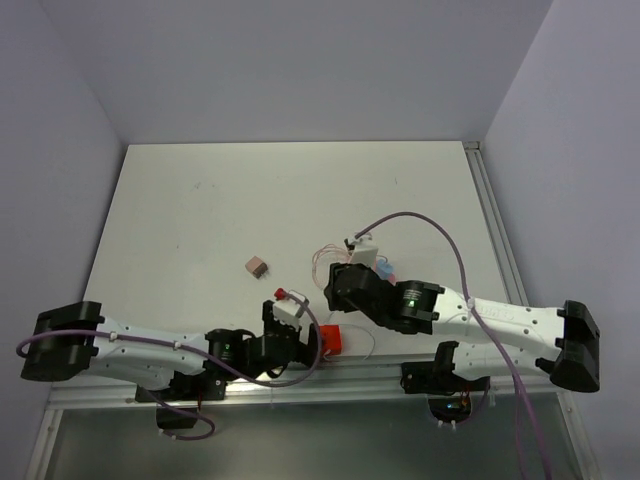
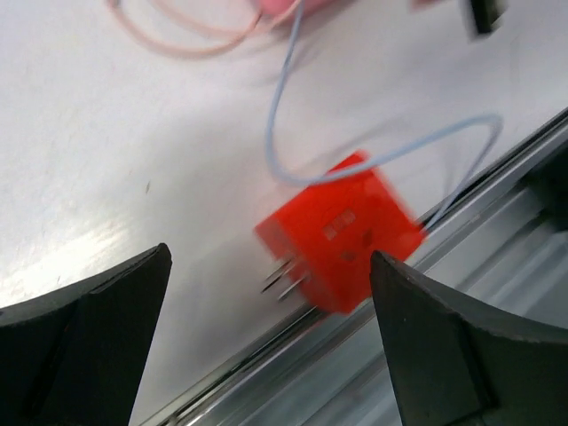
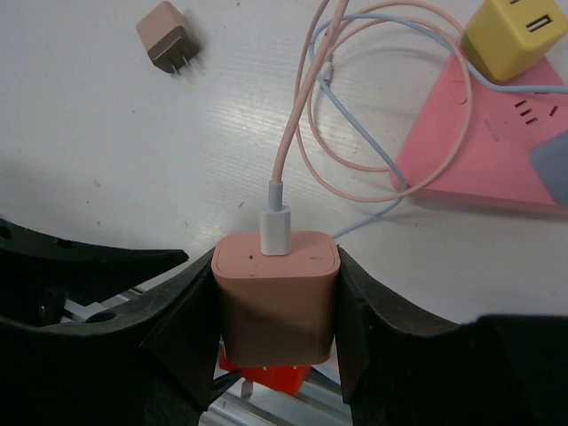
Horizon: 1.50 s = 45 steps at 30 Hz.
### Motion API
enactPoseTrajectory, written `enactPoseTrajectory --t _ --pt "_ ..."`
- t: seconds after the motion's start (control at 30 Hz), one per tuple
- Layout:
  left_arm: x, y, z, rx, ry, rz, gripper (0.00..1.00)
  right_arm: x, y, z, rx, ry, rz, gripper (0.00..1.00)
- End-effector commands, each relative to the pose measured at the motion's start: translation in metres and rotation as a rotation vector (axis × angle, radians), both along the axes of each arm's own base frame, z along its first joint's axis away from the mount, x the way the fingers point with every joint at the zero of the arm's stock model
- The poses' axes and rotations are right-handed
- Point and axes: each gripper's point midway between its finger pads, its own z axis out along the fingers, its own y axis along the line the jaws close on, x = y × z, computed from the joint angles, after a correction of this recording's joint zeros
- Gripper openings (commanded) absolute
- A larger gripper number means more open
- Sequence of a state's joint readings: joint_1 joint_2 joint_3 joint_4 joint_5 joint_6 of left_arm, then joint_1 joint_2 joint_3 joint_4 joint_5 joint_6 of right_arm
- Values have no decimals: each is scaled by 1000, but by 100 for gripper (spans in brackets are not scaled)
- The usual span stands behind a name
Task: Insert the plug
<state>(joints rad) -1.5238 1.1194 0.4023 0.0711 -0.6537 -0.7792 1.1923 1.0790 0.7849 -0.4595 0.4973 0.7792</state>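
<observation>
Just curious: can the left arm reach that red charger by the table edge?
Probably yes: the left gripper is open with the red charger straight ahead, nothing between them, though the edge rail sits close.

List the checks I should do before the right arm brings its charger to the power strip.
1. Right end effector shut on pink square charger: ok.
2. White connector seated in that charger: ok.
3. Charger prongs facing: cannot tell, hidden.
4. Free socket on pink plastic power strip beside yellow cube charger: ok.
5. Strip free of cables: not ok, pink cable loops over its corner.
6. Left end effector open, holding nothing: ok.
</observation>
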Motion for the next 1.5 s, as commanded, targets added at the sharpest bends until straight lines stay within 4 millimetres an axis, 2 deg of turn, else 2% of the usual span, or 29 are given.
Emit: enactPoseTrajectory --t 0.0,0.03,0.07,0.13,0.17,0.2,0.23,0.27,0.37,0.43,0.47,0.5,0.53,0.57,0.6,0.63,0.67,0.8,1.07,1.17,1.47 --pt "12 -16 48 -76 -79 46 100 -7 -5 31 58 12 52 0" --pt "8 -17 48 -76 -98 -13 99 -9 -6 34 72 9 60 0" --pt "0 -26 73 -194 -94 -65 97 -12 -5 34 90 26 84 0" --pt "-6 -20 82 -258 -110 -113 94 -14 -6 42 137 37 96 0" --pt "-10 -18 103 -346 -119 -140 94 -14 -5 45 164 57 99 0" --pt "-11 -16 112 -398 -130 -153 95 -16 -2 50 198 68 107 0" --pt "-12 -12 112 -400 -153 -168 96 -17 0 55 228 73 112 0" --pt "-12 -9 120 -434 -166 -174 98 -18 2 58 253 82 111 0" --pt "-8 -10 124 -414 -209 -172 99 -20 15 73 353 125 97 0" --pt "2 -11 132 -406 -231 -111 100 -10 18 80 404 147 11 0" --pt "4 -15 126 -378 -243 -100 100 -6 20 82 418 155 -16 0" --pt "14 -13 134 -370 -277 -33 100 0 21 82 445 171 -75 0" --pt "15 -15 144 -397 -300 -10 100 3 24 87 468 177 -95 0" --pt "13 -20 139 -362 -319 1 100 5 26 90 485 179 -107 0" --pt "15 -23 148 -353 -345 25 100 7 29 93 511 189 -125 0" --pt "22 -19 142 -297 -363 95 100 10 30 98 526 178 -137 0" --pt "24 -22 150 -303 -366 118 100 11 29 98 526 180 -154 0" --pt "20 -29 163 -345 -395 75 100 17 21 98 531 162 -205 0" --pt "27 -19 181 -440 -393 137 100 11 24 99 588 184 -191 0" --pt "33 -15 180 -441 -382 175 99 9 26 101 597 187 -183 0" --pt "41 -16 197 -522 -391 189 95 0 41 105 617 209 -155 0"
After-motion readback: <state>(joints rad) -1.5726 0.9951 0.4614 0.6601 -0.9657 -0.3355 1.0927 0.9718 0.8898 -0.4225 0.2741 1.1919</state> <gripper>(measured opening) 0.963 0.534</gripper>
